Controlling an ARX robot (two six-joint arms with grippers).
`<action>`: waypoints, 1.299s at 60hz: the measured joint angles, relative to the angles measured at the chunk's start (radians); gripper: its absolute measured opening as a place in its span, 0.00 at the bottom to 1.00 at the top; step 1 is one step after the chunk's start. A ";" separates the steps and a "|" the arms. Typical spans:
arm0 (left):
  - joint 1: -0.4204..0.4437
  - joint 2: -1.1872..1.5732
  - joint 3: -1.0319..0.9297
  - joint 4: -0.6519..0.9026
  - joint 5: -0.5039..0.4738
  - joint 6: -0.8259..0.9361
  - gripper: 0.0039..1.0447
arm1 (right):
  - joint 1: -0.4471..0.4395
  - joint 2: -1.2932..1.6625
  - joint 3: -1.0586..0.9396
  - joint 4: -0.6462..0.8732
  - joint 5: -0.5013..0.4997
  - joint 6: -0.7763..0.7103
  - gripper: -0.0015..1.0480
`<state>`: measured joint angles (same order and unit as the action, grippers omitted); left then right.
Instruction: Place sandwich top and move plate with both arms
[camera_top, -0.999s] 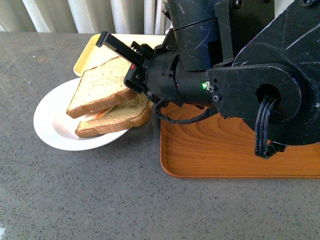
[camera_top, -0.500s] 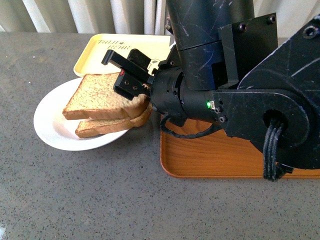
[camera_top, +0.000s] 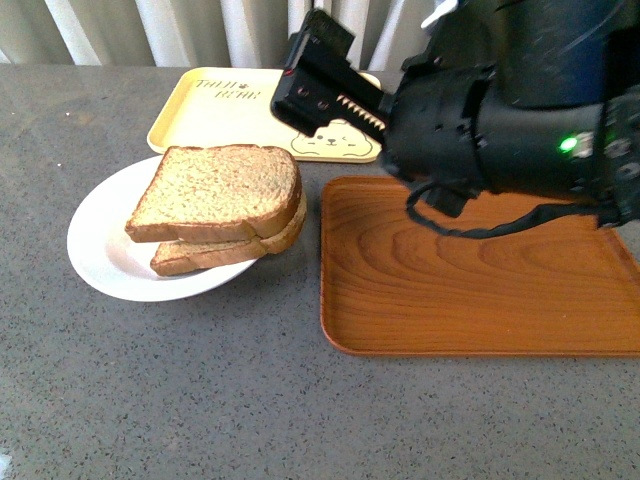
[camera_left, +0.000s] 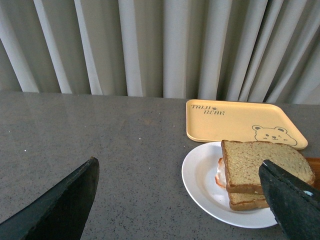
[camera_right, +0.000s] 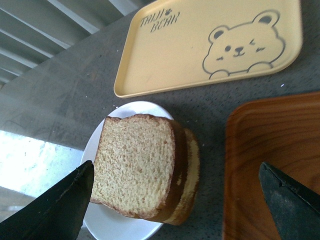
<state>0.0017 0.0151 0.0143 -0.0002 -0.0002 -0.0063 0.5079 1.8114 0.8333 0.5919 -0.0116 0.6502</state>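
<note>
The sandwich top (camera_top: 220, 190), a speckled brown bread slice, lies flat on a lower slice (camera_top: 205, 257) on the white plate (camera_top: 105, 250). My right gripper (camera_top: 330, 85) hangs open above the table, up and to the right of the sandwich, holding nothing. In the right wrist view the sandwich top (camera_right: 135, 160) and the plate (camera_right: 115, 225) show below that gripper (camera_right: 176, 169). My left gripper (camera_left: 178, 170) is open and empty, apart from the plate (camera_left: 200, 175). The sandwich top (camera_left: 260, 160) is in this view, with a bit of egg white (camera_left: 219, 176) peeking out beneath it.
A yellow bear-printed tray (camera_top: 220, 110) sits behind the plate. A brown wooden tray (camera_top: 470, 270) lies right of the plate, partly under my right arm. Curtains (camera_left: 150, 45) hang behind the grey table (camera_top: 200, 390).
My right gripper has let go of the sandwich top, which dropped from tilted to flat on the lower slice. The gripper has risen and drawn back to the right.
</note>
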 joint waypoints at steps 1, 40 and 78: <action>0.000 0.000 0.000 0.000 0.000 0.000 0.92 | -0.007 -0.016 -0.008 -0.001 0.000 -0.019 0.91; 0.000 0.000 0.000 0.000 0.000 0.000 0.92 | -0.278 -0.584 -0.616 0.406 0.230 -0.634 0.04; 0.000 0.000 0.000 0.000 0.000 0.000 0.92 | -0.497 -1.044 -0.810 0.141 0.021 -0.644 0.02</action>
<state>0.0017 0.0151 0.0143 -0.0002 -0.0002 -0.0063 0.0105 0.7677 0.0231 0.7330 0.0097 0.0059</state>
